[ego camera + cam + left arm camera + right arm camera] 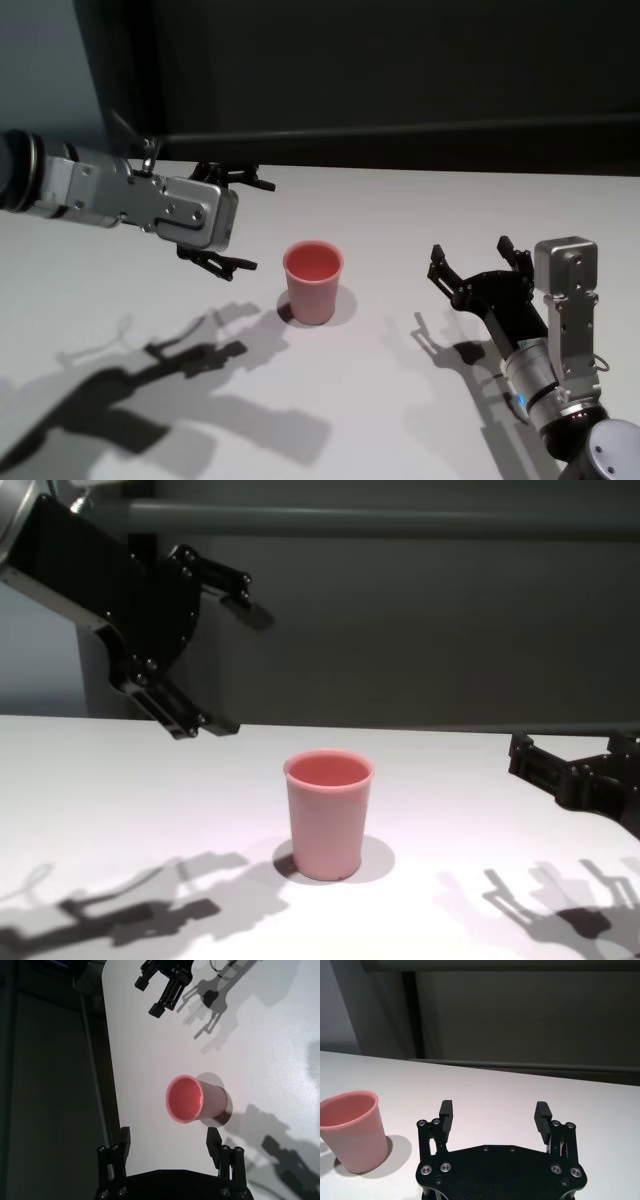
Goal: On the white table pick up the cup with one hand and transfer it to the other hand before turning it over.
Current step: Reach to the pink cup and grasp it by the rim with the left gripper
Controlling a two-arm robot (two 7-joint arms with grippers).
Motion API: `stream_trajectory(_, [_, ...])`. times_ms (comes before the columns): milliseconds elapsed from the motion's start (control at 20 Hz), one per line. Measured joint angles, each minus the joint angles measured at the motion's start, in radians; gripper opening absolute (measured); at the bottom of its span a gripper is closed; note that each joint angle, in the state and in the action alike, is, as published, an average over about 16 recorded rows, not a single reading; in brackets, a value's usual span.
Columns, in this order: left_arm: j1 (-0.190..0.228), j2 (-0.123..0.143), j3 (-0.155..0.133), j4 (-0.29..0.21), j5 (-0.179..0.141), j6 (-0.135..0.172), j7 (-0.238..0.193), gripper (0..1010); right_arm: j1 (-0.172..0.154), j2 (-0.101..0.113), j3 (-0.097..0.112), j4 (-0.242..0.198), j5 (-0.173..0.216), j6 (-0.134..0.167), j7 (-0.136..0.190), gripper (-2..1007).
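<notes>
While both tools (open) flank it, cup [314, 281] stands unobstructed

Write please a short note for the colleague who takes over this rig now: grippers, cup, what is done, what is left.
Left gripper: jaws open, raised above the white table, to the cup's left, holding nothing.
Right gripper: jaws open, low over the table, to the cup's right, holding nothing.
Cup: upright on the table between them, mouth up, untouched.
Done: nothing yet.
Left: pick up, hand over, turn over.
</notes>
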Motion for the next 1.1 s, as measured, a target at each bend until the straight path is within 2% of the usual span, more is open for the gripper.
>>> stream_trajectory(450, [-0.069,-0.028,0.080,0.054,0.044,-0.021,-0.063,1001,0.000,0.000,0.000,0.000,0.000,0.000,0.000,1002])
stream_trajectory(800, [-0.132,-0.070,0.150,0.115,0.089,-0.039,-0.113,1001,0.000,0.000,0.000,0.000,0.000,0.000,0.000,1002])
stream_trajectory(1100, [-0.179,-0.112,0.200,0.175,0.117,-0.055,-0.140,1001,0.000,0.000,0.000,0.000,0.000,0.000,0.000,1002])
